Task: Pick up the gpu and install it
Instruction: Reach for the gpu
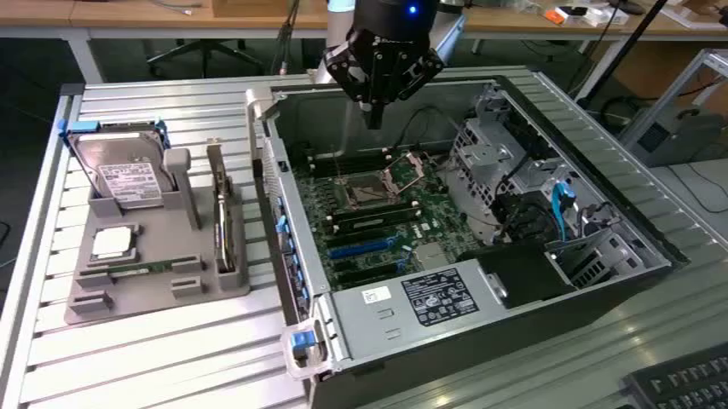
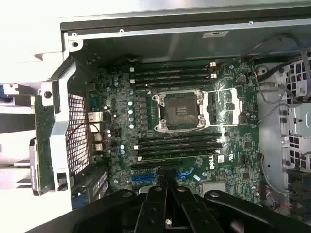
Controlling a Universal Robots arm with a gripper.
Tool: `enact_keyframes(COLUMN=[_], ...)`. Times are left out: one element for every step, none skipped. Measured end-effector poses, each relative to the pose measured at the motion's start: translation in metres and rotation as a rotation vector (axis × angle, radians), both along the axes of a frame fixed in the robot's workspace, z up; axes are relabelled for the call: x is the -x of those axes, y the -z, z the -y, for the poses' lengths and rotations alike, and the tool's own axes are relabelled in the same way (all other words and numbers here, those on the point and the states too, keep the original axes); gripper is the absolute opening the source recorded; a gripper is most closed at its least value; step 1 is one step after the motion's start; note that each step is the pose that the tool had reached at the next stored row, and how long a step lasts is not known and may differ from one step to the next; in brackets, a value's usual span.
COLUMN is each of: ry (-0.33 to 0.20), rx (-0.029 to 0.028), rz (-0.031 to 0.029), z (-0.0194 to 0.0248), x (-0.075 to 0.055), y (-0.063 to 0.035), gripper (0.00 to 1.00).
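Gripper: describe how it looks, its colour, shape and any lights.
The gripper is black all over. It has a chunky, angular body of faceted links that tapers to slim dark fingers. A small blue light glows on the dark wrist section above it. In the wrist view, the same glossy black links fan out on either side of the fingers.

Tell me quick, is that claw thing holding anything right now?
Gripper: closed, holding nothing, above the open computer case. The gpu stands in the gray holder.
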State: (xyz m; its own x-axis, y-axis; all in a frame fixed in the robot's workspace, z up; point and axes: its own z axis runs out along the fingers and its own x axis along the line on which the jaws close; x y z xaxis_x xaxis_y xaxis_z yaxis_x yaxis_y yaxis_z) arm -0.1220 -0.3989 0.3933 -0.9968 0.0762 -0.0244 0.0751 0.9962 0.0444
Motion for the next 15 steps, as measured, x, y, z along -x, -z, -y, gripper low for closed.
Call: enact_keyframes(ry=[0.000,0.000,0.000,0.000,0.000,0.000,0.000,0.000,0.000,0.000,0.000,0.000,0.000,0.000,0.000], rx=[0.0001,0.0000,0.0001,0.0000,0.0000,0.0000,0.0000,0.0000,0.0000,0.0000,0.0000,0.0000,0.0000,0.0000,0.0000], rz=[0.0000,0.0000,0.0000,0.0000,0.0000,0.0000,0.0000,0.0000,0.0000,0.0000,0.0000,0.0000,0.0000,0.0001,0.0000], z=[0.0000,0.0000,0.0000,0.0000,0.0000,0.0000,0.0000,0.0000,0.0000,0.0000,0.0000,0.0000,0.0000,0.0000,0.0000], x=[0.0007,0.0016,0.0021,0.0024,0.0026,0.0028,0.0033,0.0038,0.0041,0.0043,0.0045,0.0048,0.0049,0.0050,0.0051], y=[0.0000,0.0000,0.0000,0.0000,0.0000,0.0000,0.0000,0.0000,0.0000,0.0000,0.0000,0.0000,0.0000,0.0000,0.0000], gripper=[0.11,0.11,0.11,0.11,0.11,0.11,0.11,0.11,0.11,0.11,0.11,0.11,0.11,0.11,0.11])
